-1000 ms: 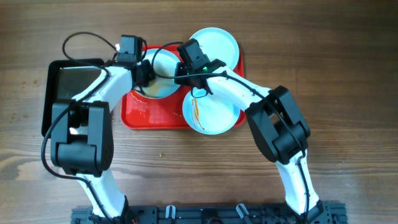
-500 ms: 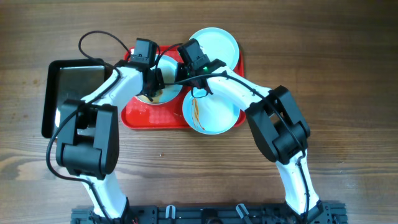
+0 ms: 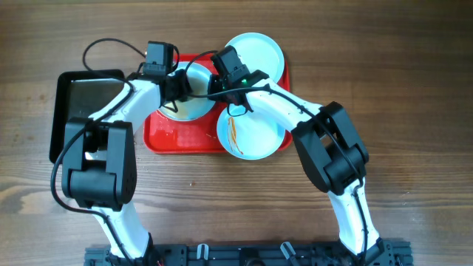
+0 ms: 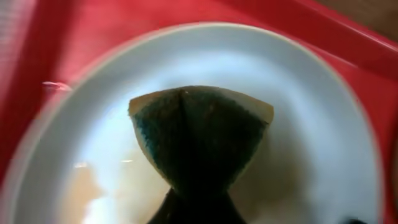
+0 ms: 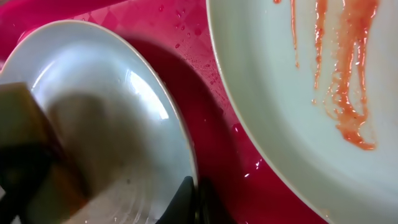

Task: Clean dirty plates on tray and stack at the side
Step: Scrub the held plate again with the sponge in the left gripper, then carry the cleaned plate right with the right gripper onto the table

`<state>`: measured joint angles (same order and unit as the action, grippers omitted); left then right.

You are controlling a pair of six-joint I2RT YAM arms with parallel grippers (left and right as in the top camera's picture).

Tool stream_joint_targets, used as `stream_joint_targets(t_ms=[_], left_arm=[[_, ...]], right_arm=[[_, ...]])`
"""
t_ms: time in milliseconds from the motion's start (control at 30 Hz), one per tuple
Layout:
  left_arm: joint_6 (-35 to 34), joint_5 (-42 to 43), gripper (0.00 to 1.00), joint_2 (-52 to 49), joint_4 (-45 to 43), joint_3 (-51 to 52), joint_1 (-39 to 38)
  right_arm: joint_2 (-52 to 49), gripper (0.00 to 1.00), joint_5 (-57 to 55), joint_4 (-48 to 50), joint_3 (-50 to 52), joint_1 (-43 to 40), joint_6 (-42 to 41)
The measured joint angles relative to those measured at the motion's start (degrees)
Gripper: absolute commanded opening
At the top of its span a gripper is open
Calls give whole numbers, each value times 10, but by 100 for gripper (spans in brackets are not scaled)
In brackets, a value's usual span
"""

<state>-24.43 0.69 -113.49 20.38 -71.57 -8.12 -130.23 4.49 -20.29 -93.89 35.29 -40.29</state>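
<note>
On the red tray (image 3: 166,137) lie three pale plates. The left plate (image 3: 194,105) (image 4: 311,124) carries a brownish smear near its lower edge. My left gripper (image 3: 177,90) (image 4: 196,210) is shut on a dark green sponge (image 4: 196,140) with a yellow edge, folded in the fingers over that plate. My right gripper (image 3: 216,89) (image 5: 194,202) is shut on the same plate's right rim (image 5: 180,143). The front right plate (image 3: 255,137) (image 5: 298,93) bears orange-red sauce streaks. The back right plate (image 3: 259,52) looks unsoiled.
A smaller black tray (image 3: 77,103) with a shiny bottom sits left of the red tray on the wooden table (image 3: 414,89). Water drops glisten on the red tray floor (image 5: 211,81) between the two plates. A black cable (image 3: 111,46) loops behind the left wrist.
My left gripper swung right across the left plate with the sponge, then back to the left. The right arm and the two right plates have stayed put, but the left plate has shifted slightly.
</note>
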Motion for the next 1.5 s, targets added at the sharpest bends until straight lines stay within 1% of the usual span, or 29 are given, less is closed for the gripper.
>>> stream_joint_targets(t_ms=[67,133,200,267,300,367,467,500,600,700,733,800,833,867,933,967,1000,1033,1067,1100,1233,1333,1367,1400,1433,1500], left_arm=[[-14,-55,4,0,28,0,0],[-19,-73,4,0,62,-3,0],[-22,-76,4,1,100,-9,0],[-19,-52,4,3,143,-13,3],[-11,-31,4,4,153,-15,7],[11,34,4,5,170,-15,23],[27,138,4,5,175,-12,48],[30,195,4,4,169,-8,59],[34,322,4,0,128,-2,96],[34,405,4,0,116,-5,147],[34,425,4,0,122,-9,169],[34,447,4,5,135,-19,201],[34,452,4,13,136,-24,214],[34,452,4,31,137,-27,224],[35,425,4,73,147,-30,238],[36,404,4,93,155,-33,244],[36,369,4,114,168,-37,251],[37,339,4,125,179,-41,254],[38,314,4,131,188,-43,257],[38,263,4,133,205,-45,259],[38,129,4,131,226,-44,259],[39,73,4,131,230,-44,259],[40,51,7,131,230,-44,259],[40,45,6,131,230,-44,259],[40,33,4,131,231,-44,259],[41,22,4,131,231,-44,259]], right_arm=[[0,4,0,0,0,0,0],[0,4,3,0,0,0,0],[0,4,9,0,0,1,0],[0,4,14,0,0,1,0],[0,4,15,0,0,1,0],[0,4,19,1,0,0,0],[0,4,29,1,0,-3,0],[0,4,32,2,0,-4,0],[0,4,34,4,0,-5,0],[0,4,34,4,0,-5,0],[0,6,34,4,0,-5,0],[0,21,34,4,0,-5,1],[0,26,35,5,0,-5,2],[0,29,36,5,0,-5,5],[0,29,37,5,0,-5,10],[0,25,37,5,0,-5,9],[-1,18,37,5,0,-5,9],[-2,8,37,5,0,-5,10],[-3,4,37,6,0,-5,8],[-7,4,39,6,0,-5,11],[-10,4,43,4,0,-5,11],[-10,4,49,-11,-7,-5,20],[-9,4,49,-26,-11,-6,34],[-4,4,42,-35,-12,-6,46],[2,4,34,-46,-12,-6,51],[28,4,-11,-66,-12,-5,81]])
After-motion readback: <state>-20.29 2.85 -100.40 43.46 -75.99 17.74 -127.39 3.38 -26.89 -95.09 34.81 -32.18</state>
